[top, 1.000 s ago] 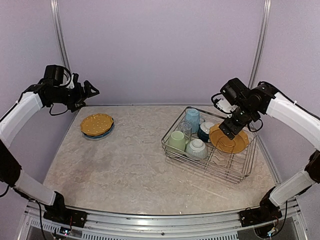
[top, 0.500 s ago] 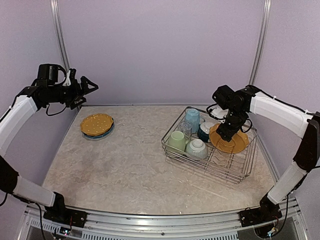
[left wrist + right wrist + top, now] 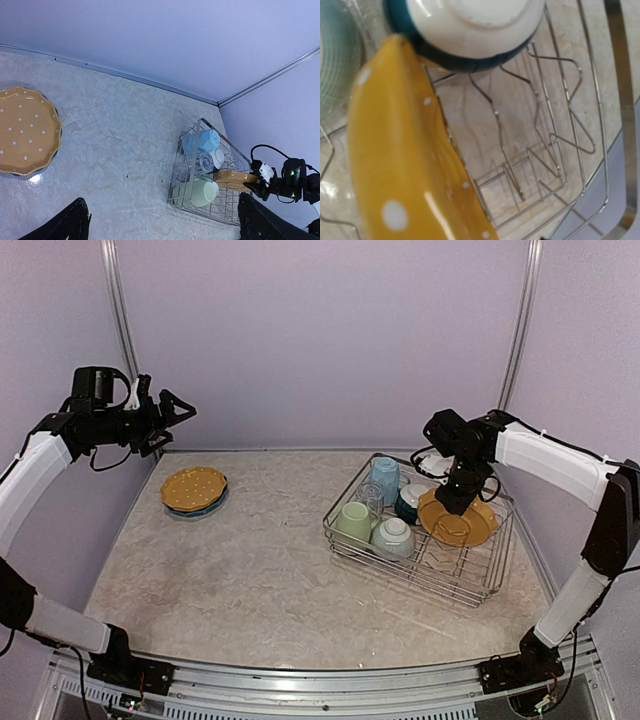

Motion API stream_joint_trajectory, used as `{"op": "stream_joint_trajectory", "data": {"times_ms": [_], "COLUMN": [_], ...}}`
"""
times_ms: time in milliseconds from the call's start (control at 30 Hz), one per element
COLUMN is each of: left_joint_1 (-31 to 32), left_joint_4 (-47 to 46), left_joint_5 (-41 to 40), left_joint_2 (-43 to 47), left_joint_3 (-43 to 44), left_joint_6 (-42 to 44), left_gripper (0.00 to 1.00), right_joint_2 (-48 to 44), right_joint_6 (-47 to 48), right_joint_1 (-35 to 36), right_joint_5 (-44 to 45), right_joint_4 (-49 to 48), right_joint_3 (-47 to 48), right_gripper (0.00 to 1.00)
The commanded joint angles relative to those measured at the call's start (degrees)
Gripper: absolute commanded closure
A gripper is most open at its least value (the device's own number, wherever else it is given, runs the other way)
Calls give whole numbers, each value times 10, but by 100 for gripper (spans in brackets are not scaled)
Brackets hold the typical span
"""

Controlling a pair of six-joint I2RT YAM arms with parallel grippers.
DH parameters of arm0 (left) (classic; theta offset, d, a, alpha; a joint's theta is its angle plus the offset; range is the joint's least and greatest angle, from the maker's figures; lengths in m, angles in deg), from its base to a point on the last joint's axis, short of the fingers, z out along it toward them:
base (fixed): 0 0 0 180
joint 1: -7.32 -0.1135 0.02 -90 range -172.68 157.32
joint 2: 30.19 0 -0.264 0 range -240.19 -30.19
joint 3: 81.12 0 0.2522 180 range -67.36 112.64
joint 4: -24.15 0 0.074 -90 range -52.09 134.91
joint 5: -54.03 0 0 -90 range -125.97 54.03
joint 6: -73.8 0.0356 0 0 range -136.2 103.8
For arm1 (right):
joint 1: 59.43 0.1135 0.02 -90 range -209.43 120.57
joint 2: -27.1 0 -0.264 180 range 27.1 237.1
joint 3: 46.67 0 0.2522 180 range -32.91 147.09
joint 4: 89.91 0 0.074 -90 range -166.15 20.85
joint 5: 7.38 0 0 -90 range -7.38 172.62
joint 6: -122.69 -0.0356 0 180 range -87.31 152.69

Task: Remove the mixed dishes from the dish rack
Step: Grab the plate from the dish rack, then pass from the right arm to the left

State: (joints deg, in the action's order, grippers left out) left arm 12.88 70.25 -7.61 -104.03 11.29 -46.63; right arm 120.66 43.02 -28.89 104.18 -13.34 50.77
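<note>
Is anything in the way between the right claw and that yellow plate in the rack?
Nothing visible. The right claw is right at the yellow plate's upper edge. The dark bowl sits beside the plate, not between them.

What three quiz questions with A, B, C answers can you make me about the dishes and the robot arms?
1. Where is the stack of plates?
A) on the table, left side
B) on the floor
C) up in the air

2. What colour is the leaning plate in the dish rack?
A) red
B) yellow
C) black

3. How are the left fingers?
A) open, holding nothing
B) shut on a spoon
C) shut on a cloth

Answers:
1 A: the stack lies on the tabletop, far left of the rack.
2 B: it is yellow with white dots.
3 A: the left wrist view shows them spread wide, nothing between.
</note>
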Motion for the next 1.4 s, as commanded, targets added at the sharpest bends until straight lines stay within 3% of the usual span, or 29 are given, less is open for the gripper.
{"op": "stream_joint_trajectory", "data": {"times_ms": [0,100,300,767,1367], "left_joint_1": [3,3,2,3,6], "left_joint_4": [-9,-7,-7,-4,-1], "left_joint_5": [7,9,14,20,20], "left_joint_2": [2,0,-7,-25,-46], "left_joint_3": [-6,-5,-5,-3,-2], "left_joint_6": [0,1,0,-2,-2], "left_gripper": [1,1,1,1,1], "right_joint_2": [16,9,-26,-80,-144], "right_joint_6": [4,10,17,9,-26], "right_joint_1": [2,2,2,2,2], "right_joint_5": [-34,-41,-24,-98,-110], "right_joint_4": [-5,-6,-9,7,40], "right_joint_3": [10,10,2,26,65], "right_gripper": [61,75,88,100,100]}}
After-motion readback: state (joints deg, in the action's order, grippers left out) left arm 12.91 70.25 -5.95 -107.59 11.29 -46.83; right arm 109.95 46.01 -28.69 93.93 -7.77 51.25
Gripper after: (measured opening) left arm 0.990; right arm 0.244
